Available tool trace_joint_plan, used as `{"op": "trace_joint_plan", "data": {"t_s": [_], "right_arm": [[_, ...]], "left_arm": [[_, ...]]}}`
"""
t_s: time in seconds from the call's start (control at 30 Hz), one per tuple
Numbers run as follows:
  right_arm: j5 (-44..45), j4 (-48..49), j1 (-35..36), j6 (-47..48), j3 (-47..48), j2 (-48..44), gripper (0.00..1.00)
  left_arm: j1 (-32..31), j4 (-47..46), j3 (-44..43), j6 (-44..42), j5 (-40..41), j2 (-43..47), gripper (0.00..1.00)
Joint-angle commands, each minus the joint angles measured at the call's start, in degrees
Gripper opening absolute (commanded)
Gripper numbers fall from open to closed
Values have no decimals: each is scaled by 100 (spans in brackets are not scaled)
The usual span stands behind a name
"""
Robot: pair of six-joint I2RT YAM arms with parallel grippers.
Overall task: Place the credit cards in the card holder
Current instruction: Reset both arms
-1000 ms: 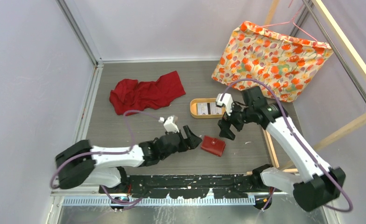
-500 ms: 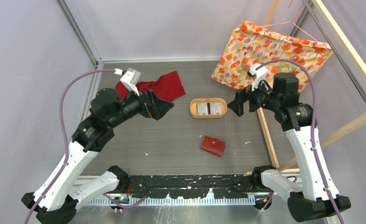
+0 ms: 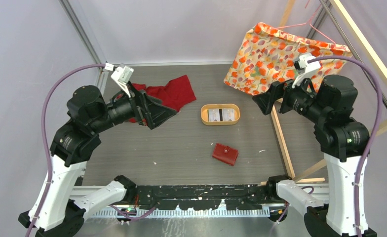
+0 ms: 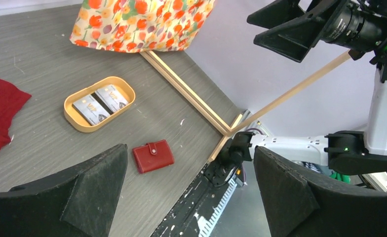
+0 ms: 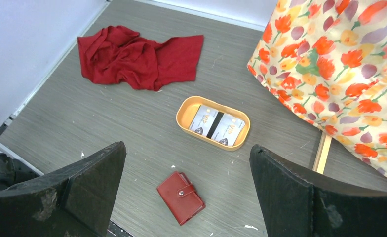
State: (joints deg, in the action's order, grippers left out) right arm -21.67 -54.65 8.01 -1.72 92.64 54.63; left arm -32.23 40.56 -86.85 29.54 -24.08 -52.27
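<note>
The card holder [image 3: 225,154] is a small red wallet, snapped shut, lying flat on the grey table near the front middle; it also shows as the card holder [image 4: 153,156] and the card holder [image 5: 180,197]. Two pale credit cards [image 3: 221,114] with a dark stripe lie side by side in an oval tan tray [image 3: 204,116], seen also as credit cards [image 5: 216,126] and credit cards [image 4: 98,104]. My left gripper [image 3: 164,118] hangs open, high over the left of the table. My right gripper [image 3: 263,103] hangs open, high at the right. Neither holds anything.
A crumpled red cloth [image 3: 154,98] lies at the back left. A floral fabric bag [image 3: 285,59] on a hanger leans at the back right. A wooden strip [image 3: 280,143] runs along the right side. The black base rail [image 3: 201,192] borders the near edge.
Both arms have lifted and drawn back from the wallet, left arm to the left, right arm to the right. The left gripper has opened wider. The wallet has stayed in place.
</note>
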Motion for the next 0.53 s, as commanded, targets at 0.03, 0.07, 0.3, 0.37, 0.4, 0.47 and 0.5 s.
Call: {"op": "trace_joint_plan", "data": {"t_s": [0.03, 0.07, 0.3, 0.37, 0.4, 0.47, 0.5], "right_arm": [[-158, -453, -20, 32, 481, 52, 100], [-230, -515, -38, 87, 529, 89, 100], [-514, -800, -79, 372, 784, 248, 100], [-694, -824, -114, 454, 839, 302, 100], [-772, -836, -137, 483, 851, 321, 100], [-910, -839, -253, 489, 797, 335, 100], [-995, -815, -309, 510, 723, 319, 100]], "left_arm": [[24, 588, -494, -57, 14, 33, 100], [24, 608, -488, -62, 24, 44, 100], [24, 695, -214, -135, 272, 319, 100], [24, 766, -197, -194, 337, 367, 100], [24, 784, -182, -225, 360, 393, 100], [24, 755, -112, -301, 368, 429, 100], [24, 722, -49, -320, 376, 446, 100]]}}
